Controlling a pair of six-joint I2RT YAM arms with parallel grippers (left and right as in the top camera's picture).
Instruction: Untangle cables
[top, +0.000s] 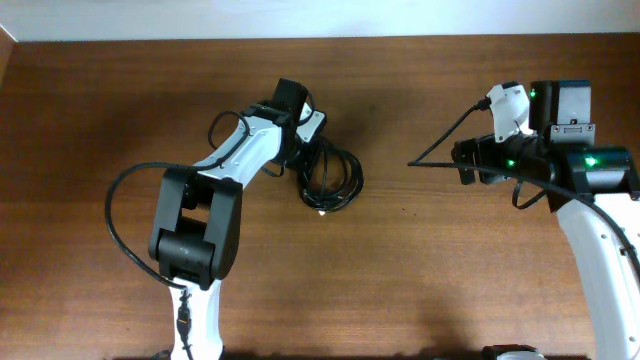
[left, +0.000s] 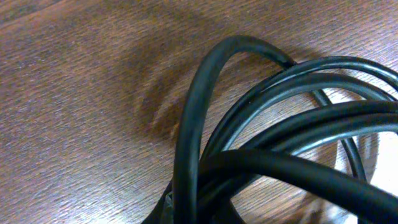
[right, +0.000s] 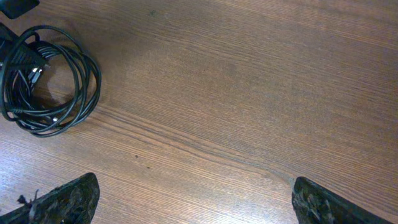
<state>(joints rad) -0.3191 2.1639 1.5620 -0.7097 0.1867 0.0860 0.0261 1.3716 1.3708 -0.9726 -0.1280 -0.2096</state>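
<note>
Brown wood-grain counter is viewed from above. Cables are seen coiled in one loose knot at centre frame. Left tool is closed together at the coil's upper-left edge, apparently on a strand. Right tool is held wide apart, empty, well right of the coil. Cords are judged light, limp and smooth; an outer loop or plug end is best taken.

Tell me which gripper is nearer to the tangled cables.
Left. The left gripper is right at the cables, shut on their edge. The right gripper hangs open over the table, well apart from them.
</note>
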